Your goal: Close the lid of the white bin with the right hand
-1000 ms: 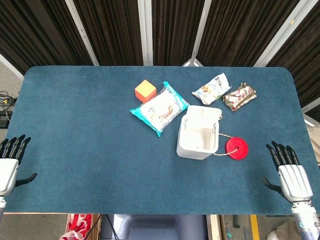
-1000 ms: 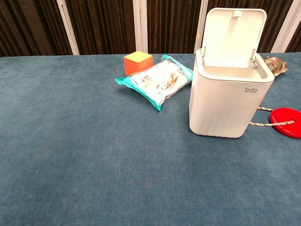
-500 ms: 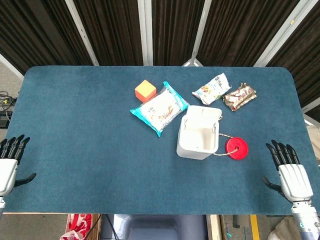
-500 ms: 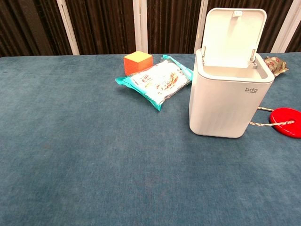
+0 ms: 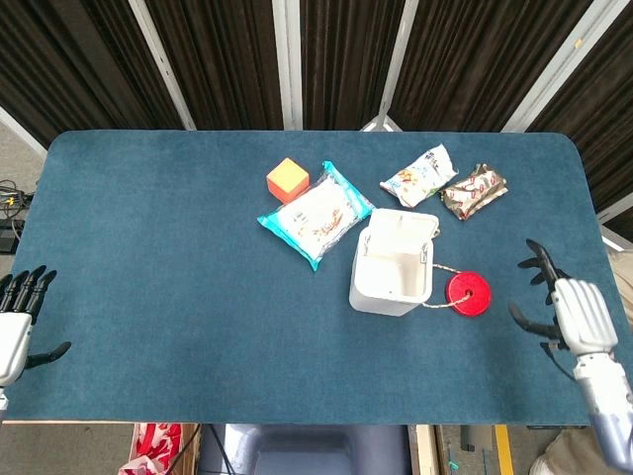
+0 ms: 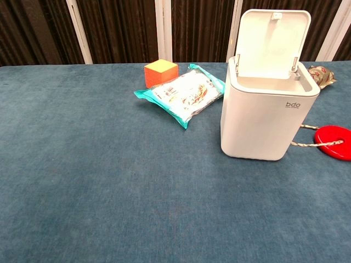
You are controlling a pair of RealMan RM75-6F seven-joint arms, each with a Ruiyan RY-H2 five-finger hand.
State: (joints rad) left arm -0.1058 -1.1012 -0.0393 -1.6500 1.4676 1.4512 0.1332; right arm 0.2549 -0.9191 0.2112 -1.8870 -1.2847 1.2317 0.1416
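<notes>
Lid [image 6: 272,41] upright, bin [image 5: 393,265] mid-table, w/ no hand touching it.
Right hand [image 5: 570,311] spread, empty, well apart at table edge; risk: reaching low could snag red disc [image 5: 467,294] or tip bin.

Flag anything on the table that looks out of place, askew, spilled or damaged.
Nothing looks spilled or damaged. The white plastic bin stands upright with its hinged white lid raised, which is the task's starting state. The teal snack packet lies at an angle beside the orange cube, but harmlessly.
</notes>
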